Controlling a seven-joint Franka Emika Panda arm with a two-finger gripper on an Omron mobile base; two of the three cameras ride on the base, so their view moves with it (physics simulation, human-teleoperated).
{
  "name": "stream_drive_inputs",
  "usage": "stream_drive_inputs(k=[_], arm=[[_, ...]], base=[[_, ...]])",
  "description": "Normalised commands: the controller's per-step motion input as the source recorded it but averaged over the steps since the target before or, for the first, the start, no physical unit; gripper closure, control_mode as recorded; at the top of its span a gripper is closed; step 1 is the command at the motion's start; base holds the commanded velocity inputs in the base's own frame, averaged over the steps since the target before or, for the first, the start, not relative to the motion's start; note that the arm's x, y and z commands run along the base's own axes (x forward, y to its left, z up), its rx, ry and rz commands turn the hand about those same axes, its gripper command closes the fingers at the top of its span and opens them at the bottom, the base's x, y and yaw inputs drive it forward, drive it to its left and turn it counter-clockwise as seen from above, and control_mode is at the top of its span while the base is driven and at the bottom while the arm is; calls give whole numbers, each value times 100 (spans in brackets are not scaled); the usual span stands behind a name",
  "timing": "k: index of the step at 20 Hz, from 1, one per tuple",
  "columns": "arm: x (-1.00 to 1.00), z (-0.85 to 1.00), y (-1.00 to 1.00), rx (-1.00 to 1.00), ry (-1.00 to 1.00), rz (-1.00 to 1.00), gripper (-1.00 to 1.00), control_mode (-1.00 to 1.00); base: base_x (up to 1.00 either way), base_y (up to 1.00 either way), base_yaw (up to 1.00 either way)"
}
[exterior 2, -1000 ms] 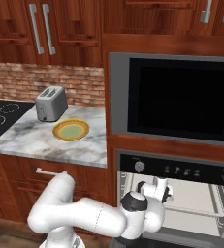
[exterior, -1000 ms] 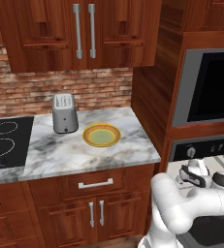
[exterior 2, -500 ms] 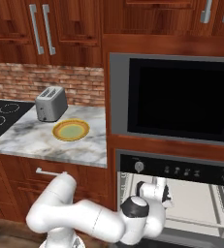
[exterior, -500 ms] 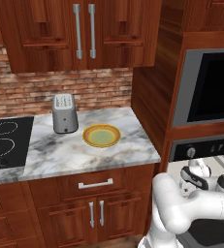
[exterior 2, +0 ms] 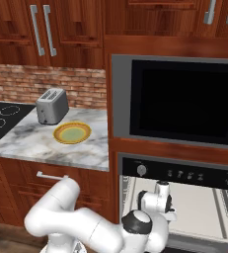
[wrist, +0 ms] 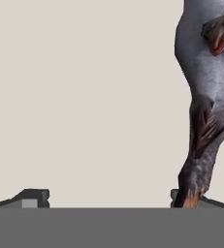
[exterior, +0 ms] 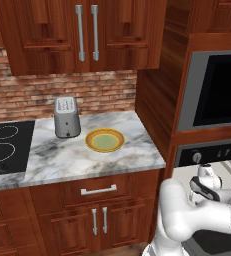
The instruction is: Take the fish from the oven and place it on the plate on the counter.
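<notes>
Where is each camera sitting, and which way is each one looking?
Left base view: sits behind the arm to its left, looking forward and down at the counter, plate and toaster; the white arm rises at lower right.
Right base view: sits behind to the right, facing the oven; the arm rises at lower left, reaching into the oven.
Hand view: sits on the hand, looking along the jaws at the fish on a pale surface; fingertips at the bottom.
Both base views share the plate, toaster and counter.

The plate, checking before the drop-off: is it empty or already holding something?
Empty. The plate on the counter shows a bare pale green centre.
</notes>
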Motion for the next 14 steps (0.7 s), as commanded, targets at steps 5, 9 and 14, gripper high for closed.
stream_drive_inputs(k=[5,9,14], arm=[[-100,-90,-15,3,0,0,-100,-100],[-100,-17,-38,11,0,0,-100,-100],[-100,40,-22,18,-1,-1,-100,-100]], base=[[0,0,0],[0,0,0],[0,0,0]])
